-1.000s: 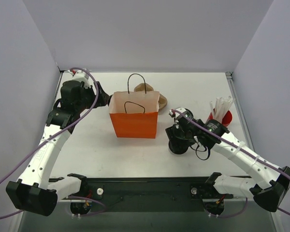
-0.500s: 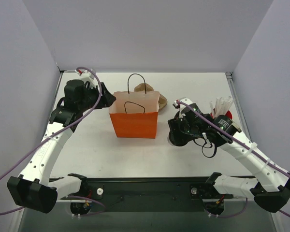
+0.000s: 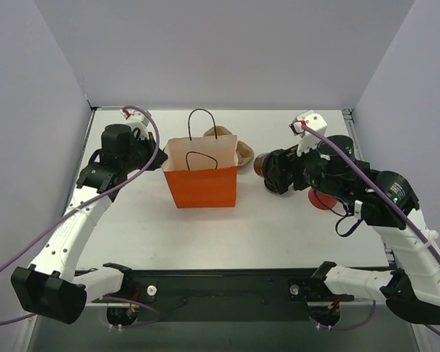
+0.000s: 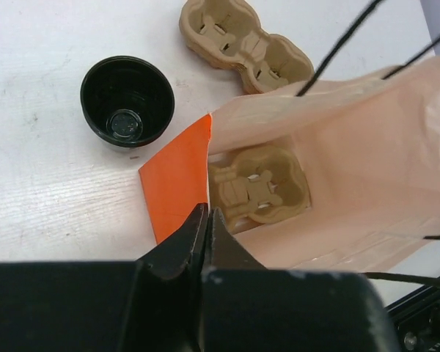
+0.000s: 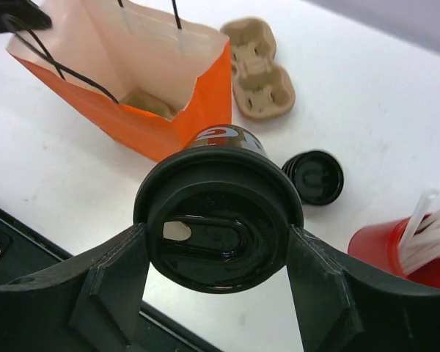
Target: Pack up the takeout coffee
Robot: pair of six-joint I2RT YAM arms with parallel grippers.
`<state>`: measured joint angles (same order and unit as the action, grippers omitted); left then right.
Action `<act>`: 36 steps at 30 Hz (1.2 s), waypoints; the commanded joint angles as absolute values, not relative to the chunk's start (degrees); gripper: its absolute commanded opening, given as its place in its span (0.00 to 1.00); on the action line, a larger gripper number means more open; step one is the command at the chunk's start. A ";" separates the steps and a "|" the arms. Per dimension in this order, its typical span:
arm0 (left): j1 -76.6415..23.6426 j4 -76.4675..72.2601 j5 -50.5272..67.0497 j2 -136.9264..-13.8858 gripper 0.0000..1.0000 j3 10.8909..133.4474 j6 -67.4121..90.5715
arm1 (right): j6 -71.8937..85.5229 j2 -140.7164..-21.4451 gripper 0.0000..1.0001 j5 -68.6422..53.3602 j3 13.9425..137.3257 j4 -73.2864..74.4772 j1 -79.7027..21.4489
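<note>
The takeout coffee [image 5: 218, 220], a brown printed cup with a black lid, is held off the table, with my right gripper [image 5: 218, 253] shut on the sides of its lid. From above, the coffee [image 3: 261, 168] hangs just right of the orange bag [image 3: 202, 185], about level with the bag's top. The bag stands open with a cardboard carrier [image 4: 258, 192] lying in its bottom. My left gripper [image 4: 207, 218] is shut on the bag's left rim, one finger outside and one inside.
A lidless black cup [image 4: 127, 101] stands left of the bag. A second cardboard carrier [image 3: 242, 153] lies behind the bag. A stack of black lids [image 5: 313, 177] and a red cup of straws [image 5: 405, 253] sit to the right, under my right arm.
My right gripper lifted the coffee from the table and carried it back towards the bag's right side. My left gripper moved in and closed on the bag's left rim.
</note>
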<state>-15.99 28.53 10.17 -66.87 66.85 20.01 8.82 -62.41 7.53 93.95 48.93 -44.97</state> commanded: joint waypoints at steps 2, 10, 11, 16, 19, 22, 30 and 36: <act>-16.61 26.72 15.90 -63.37 0.00 67.85 18.11 | -1.39 -62.31 0.55 3.09 98.61 43.78 -45.26; -21.36 24.61 18.28 -54.50 0.00 62.60 18.63 | -8.60 -64.24 0.55 -9.31 100.19 36.39 -47.81; -21.53 24.00 18.46 -53.54 0.00 61.36 18.89 | -9.22 -64.68 0.55 -9.40 100.20 36.56 -48.42; -21.62 15.83 24.07 -47.11 0.00 53.45 19.42 | -14.58 -66.61 0.54 -6.33 96.95 37.79 -53.17; -21.62 16.08 25.58 -46.85 0.00 53.00 18.99 | -17.31 -68.11 0.54 -5.19 95.45 39.20 -56.41; -21.62 17.75 25.93 -47.37 0.00 53.00 17.93 | -17.75 -68.90 0.53 -1.86 92.82 39.29 -59.57; -21.62 21.07 24.26 -46.58 0.00 51.76 16.61 | -20.13 -72.06 0.52 6.95 87.89 39.11 -63.63; -21.71 26.80 17.85 -46.67 0.49 54.67 16.96 | -19.34 -73.56 0.52 7.29 88.33 39.11 -65.74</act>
